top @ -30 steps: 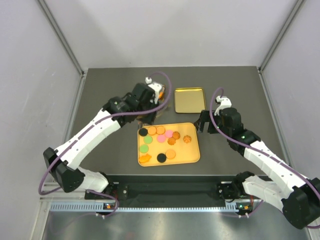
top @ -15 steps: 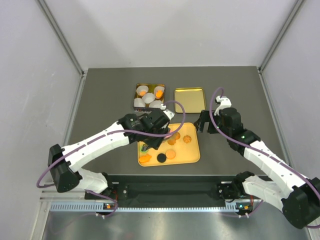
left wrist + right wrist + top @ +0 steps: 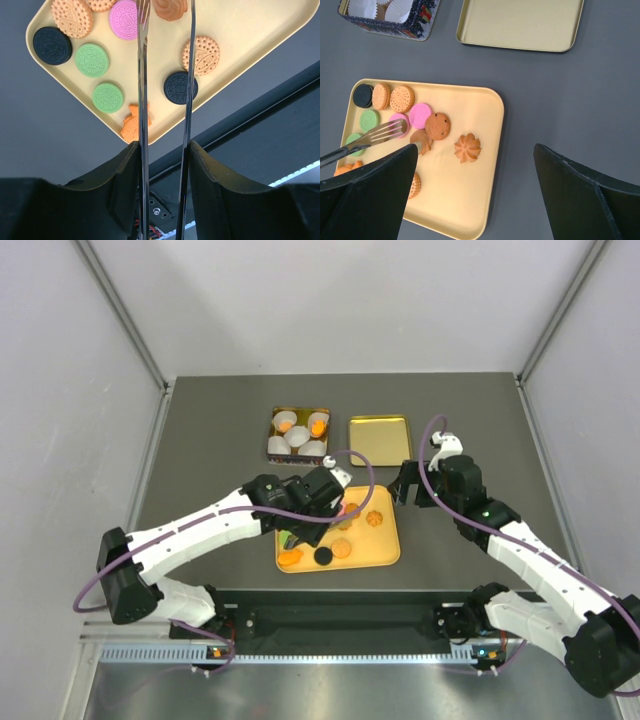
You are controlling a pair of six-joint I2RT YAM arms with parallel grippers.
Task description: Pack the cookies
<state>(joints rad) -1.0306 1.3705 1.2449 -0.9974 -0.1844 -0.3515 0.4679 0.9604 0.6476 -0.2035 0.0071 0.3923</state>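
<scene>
Swinging back from the tin [image 3: 271, 436] at the far side, where it was a second ago, the left arm now reaches over the yellow tray [image 3: 386, 550] at the near middle of the tabletop [image 3: 220, 420]. The tin is uncovered again in the top view: white paper cups [image 3: 297, 436] inside, two with an orange cookie in them. Reads as one drop-off done and the next pick starting; most of the job is left.

The left gripper [image 3: 164, 149] pinches a pair of metal tongs [image 3: 141, 75], one blade against each finger. The blades stand apart with nothing between them. The fork-shaped tip hangs over a pink cookie [image 3: 400, 123]; the other tip is by a tan swirl cookie [image 3: 422, 140]. Cannot tell if either tip touches.

The cookies [image 3: 421, 115] mostly sit on the left half of the tray: black, tan, pink, green and orange, plus a flower-shaped one [image 3: 467, 148] lying apart toward the right side. The gold lid [image 3: 379, 440] lies open-side up just right of the tin.

Left arm: elbow low, forearm stretched to the right, wrist tilted down at the tray. The right arm is unchanged, folded at the tray's right far corner, right gripper [image 3: 407, 490] spread wide and empty, aimed down at the tray.
</scene>
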